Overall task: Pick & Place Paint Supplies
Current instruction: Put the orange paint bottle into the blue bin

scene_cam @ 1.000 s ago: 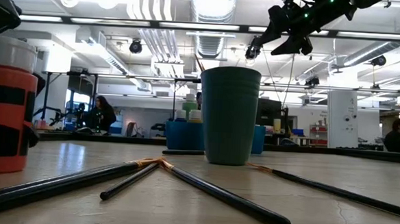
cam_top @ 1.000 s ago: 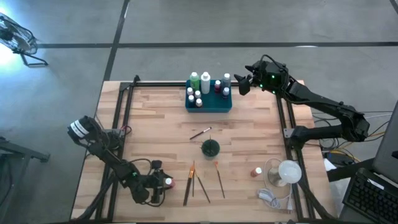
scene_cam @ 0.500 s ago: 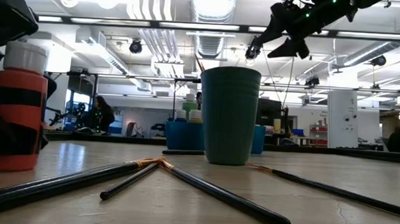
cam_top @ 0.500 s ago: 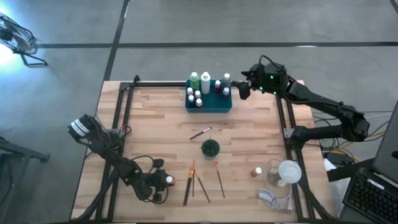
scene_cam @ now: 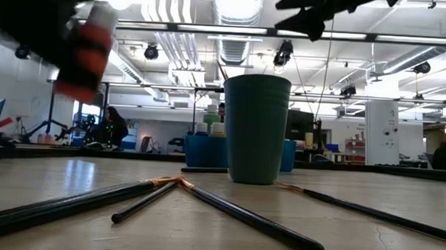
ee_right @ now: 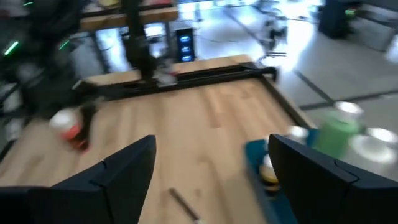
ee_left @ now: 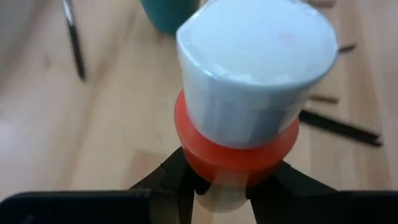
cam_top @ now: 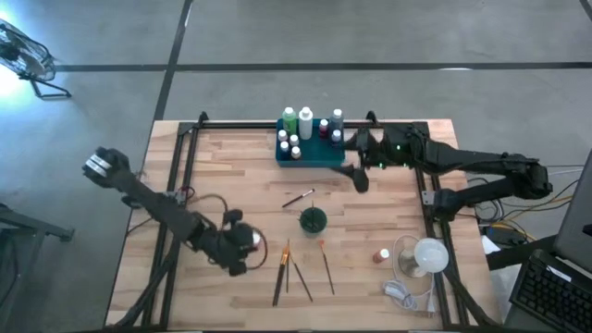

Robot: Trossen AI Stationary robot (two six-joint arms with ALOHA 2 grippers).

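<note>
- The red bottle [ee_left: 239, 134] with a white cap is pinched between the fingers of the left gripper [cam_top: 242, 242], which holds it above the near left part of the table [cam_top: 231, 176], to the left of the brushes.
- In the low view this bottle [scene_cam: 89, 45] hangs tilted in the air, well above the wood.
- Three brushes [cam_top: 289, 271] lie near the front edge, two of them crossing at their tips, and a fourth brush [cam_top: 326, 264] lies just to their right.
- One more brush [cam_top: 298, 198] lies alone between the tray and the cup.
- The other bottles [cam_top: 305, 123], green, white and dark, stand in the teal tray [cam_top: 314, 157] at the far edge.
- A small bottle [cam_top: 381, 254] stands apart near the right edge.
- The dark cup [cam_top: 313, 220] stands upright in the middle of the table, in front of the tray.
- The right gripper [cam_top: 358, 174] is just beside the tray's right end, over the table, and its fingers [ee_right: 118, 171] are spread wide with nothing between them.
</note>
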